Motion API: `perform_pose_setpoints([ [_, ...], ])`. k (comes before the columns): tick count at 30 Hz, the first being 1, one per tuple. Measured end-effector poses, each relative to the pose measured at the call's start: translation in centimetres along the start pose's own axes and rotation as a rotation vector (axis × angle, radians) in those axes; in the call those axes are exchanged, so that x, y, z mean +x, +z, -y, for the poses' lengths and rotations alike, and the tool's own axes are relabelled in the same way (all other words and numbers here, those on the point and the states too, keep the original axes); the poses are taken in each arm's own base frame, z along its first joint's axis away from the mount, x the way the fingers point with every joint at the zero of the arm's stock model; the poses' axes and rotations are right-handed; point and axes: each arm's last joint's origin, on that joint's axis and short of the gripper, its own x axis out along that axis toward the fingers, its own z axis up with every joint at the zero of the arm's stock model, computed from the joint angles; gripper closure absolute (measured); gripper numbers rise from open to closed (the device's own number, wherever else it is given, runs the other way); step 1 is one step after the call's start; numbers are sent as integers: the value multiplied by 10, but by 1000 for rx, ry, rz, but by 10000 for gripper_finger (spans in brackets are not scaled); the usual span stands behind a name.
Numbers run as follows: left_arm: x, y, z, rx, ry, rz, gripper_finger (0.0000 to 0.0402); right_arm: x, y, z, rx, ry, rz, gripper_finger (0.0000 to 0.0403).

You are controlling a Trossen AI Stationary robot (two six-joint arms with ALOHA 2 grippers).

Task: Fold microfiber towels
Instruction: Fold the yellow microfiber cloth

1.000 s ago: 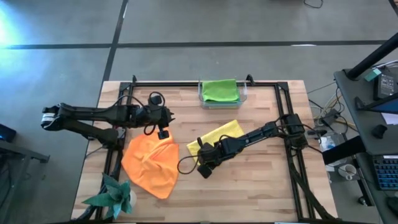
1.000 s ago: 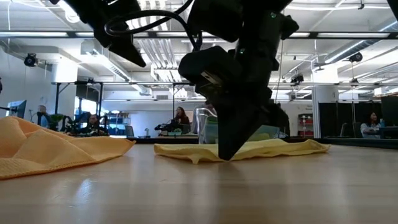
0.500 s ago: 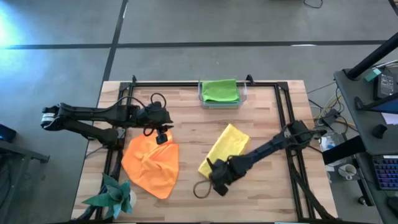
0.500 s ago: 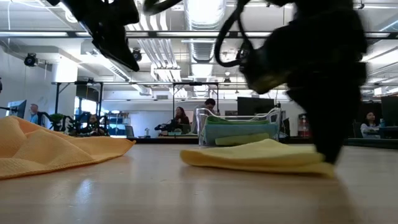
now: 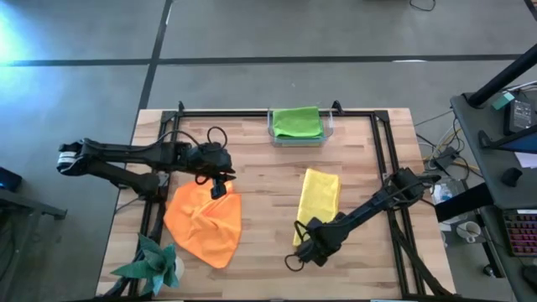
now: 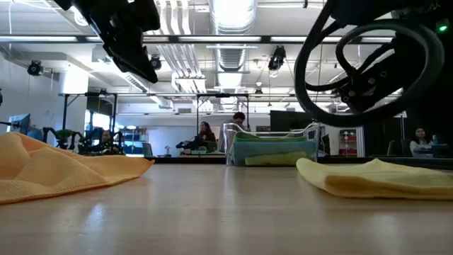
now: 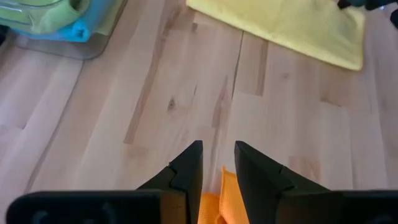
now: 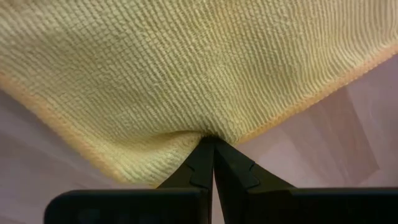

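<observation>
Yellow microfiber towel (image 5: 320,193), a soft woven cloth already folded into a long narrow strip, lies on the wooden table (image 5: 260,180) and runs away from my right hand (image 5: 309,247), which pinches its near corner. In the right wrist view my two dark fingers (image 8: 205,163) are pressed together on the towel's edge, and the fabric puckers into the pinch.

To do this step well, I judge I should keep the pinch firm and low and move the corner in a straight line along the strip. That way the edges should meet squarely and the layers should not slide apart. Letting go before the fabric lies flat could let the fold spring open.

My left hand (image 5: 218,186) hovers well above the far edge of the crumpled orange microfiber towel (image 5: 204,221). Its fingers (image 7: 189,168) stand narrowly apart and hold nothing. It should stay clear of the yellow strip, which lies well beyond it across bare wood.

A clear plastic bin (image 5: 296,132) at the far edge of the table holds a folded lime green towel (image 5: 296,121) on top of other cloths. A teal spiky potted plant (image 5: 154,262) sits at the near corner beside the orange towel.
</observation>
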Motion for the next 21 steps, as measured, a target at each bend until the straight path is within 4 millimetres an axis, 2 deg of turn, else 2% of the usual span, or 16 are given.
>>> perform_pose_setpoints([
  [4, 8, -1, 0, 34, 5, -31, 323, -7, -4, -3, -13, 22, 17, 394],
  [7, 16, -2, 1, 121, 6, -62, 320, -18, -9, -6, -14, 62, 32, 394],
  [11, 27, -4, 1, 182, 7, -105, 301, -33, -12, -7, -21, 113, 47, 394],
  [16, 41, -4, 2, 173, 10, -126, 255, -55, -15, 3, 58, 171, 86, 394],
  [21, 59, 6, 4, 199, 3, -42, 228, -81, -20, 21, 150, 208, 212, 394],
])
